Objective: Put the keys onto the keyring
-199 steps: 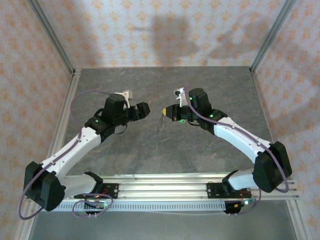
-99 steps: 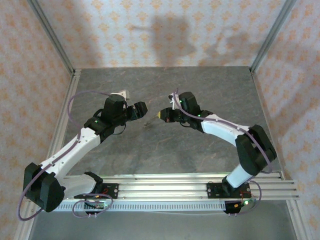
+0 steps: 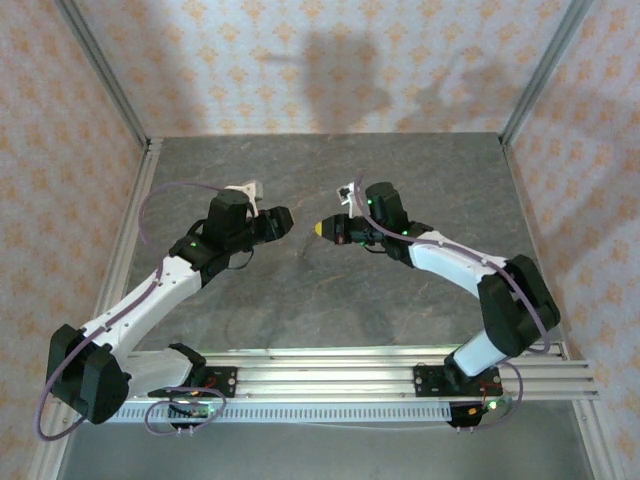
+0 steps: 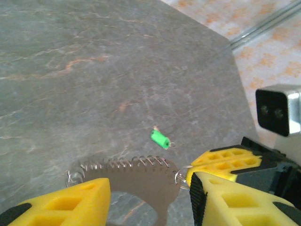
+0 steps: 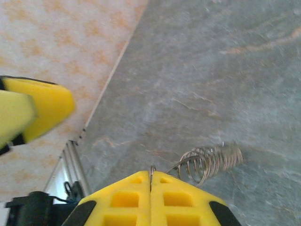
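Note:
The keys [image 4: 127, 164] are the loops of a grey metal coil, held well above the table. In the right wrist view the keys [image 5: 211, 162] look like a short coil. A thin metal keyring [image 4: 181, 176] sits at the coil's right end. My right gripper [image 5: 151, 175] is shut on the keyring [image 5: 151, 170]. My left gripper [image 4: 150, 188] is open, its fingers short of the coil without touching it. Seen from above, the left gripper [image 3: 283, 220] and right gripper [image 3: 322, 228] nearly meet mid-table.
A small green cylinder [image 4: 160, 139] with a tiny ring lies on the grey stone table [image 3: 330, 300] just beyond the keys. Patterned walls and metal posts [image 3: 110, 90] close in the back and sides. The mounting rail [image 3: 330, 375] runs along the near edge.
My right gripper has carried the keyring and keys leftward, close to the left gripper. The left gripper's fingers have come closer together.

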Robot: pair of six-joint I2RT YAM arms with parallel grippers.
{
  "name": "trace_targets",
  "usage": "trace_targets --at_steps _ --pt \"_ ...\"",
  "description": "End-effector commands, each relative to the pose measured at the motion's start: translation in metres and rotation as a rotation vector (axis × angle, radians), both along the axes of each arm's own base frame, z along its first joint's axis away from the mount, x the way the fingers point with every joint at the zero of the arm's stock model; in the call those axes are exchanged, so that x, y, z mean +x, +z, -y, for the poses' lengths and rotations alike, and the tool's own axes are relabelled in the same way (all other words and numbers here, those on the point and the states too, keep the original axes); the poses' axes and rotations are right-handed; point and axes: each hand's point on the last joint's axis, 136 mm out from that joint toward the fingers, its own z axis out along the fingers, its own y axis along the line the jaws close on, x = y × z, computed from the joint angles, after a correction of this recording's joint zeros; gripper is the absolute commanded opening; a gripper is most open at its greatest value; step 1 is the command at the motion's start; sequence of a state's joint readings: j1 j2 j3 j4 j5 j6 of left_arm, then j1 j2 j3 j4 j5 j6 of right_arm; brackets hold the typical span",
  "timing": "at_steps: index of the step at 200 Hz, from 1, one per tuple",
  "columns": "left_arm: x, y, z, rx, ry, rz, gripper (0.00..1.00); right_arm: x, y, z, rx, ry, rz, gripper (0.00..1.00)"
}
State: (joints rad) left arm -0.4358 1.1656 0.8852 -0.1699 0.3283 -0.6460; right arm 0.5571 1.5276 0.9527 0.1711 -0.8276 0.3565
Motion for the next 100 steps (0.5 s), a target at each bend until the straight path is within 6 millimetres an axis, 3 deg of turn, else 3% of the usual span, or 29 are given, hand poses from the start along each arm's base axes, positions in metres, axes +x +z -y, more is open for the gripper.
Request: trace_targets --at_steps 1,52,100 --pt "0.003 0.031 0.015 -0.087 -0.076 0.102 0.49 -0.007 0.08 -0.007 0.158 0.104 0.143 0.0" --pt "0.007 0.088 0.035 -0.215 -0.176 0.239 0.38 -0.018 0.143 -0.005 0.271 0.202 0.2 0.0" --pt "0.011 0.121 0.033 -0.297 -0.183 0.328 0.36 -0.024 0.167 -0.001 0.297 0.23 0.227 0.0"
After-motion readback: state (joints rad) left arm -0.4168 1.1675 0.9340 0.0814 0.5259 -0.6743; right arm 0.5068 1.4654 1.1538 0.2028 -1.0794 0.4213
